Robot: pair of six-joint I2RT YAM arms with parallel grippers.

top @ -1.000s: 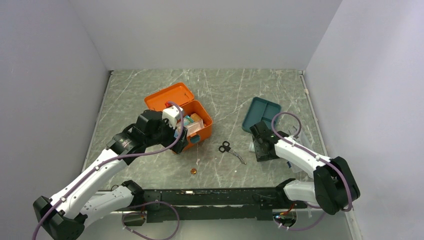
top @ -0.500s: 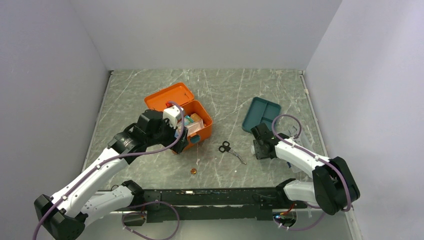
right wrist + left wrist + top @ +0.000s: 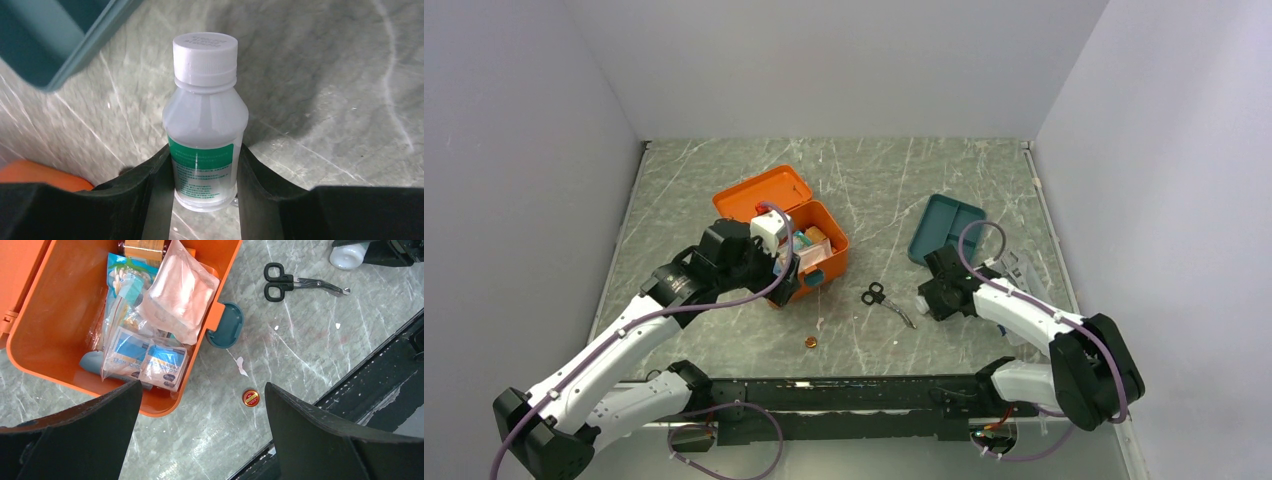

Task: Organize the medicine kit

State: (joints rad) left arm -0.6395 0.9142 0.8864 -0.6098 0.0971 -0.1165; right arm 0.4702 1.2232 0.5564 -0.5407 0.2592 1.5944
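Note:
The medicine kit (image 3: 809, 262) is an orange box with its lid open; in the left wrist view (image 3: 55, 305) it holds several packets of dressings, and its teal latch (image 3: 225, 326) hangs at the front. My left gripper (image 3: 202, 440) is open and empty, hovering over the kit's near corner (image 3: 782, 268). My right gripper (image 3: 205, 187) is shut on a white bottle (image 3: 205, 130) with a white cap and green label. It holds the bottle low over the table, right of the scissors (image 3: 929, 295).
Black scissors (image 3: 882, 298) lie between the kit and my right gripper. A small red round tin (image 3: 810, 342) lies near the front edge. The flat teal divided tray (image 3: 944, 228) lies behind my right gripper, with clear packets (image 3: 1021, 266) to its right.
My right gripper has moved a little left, towards the scissors, with the bottle in it. The left arm has not moved.

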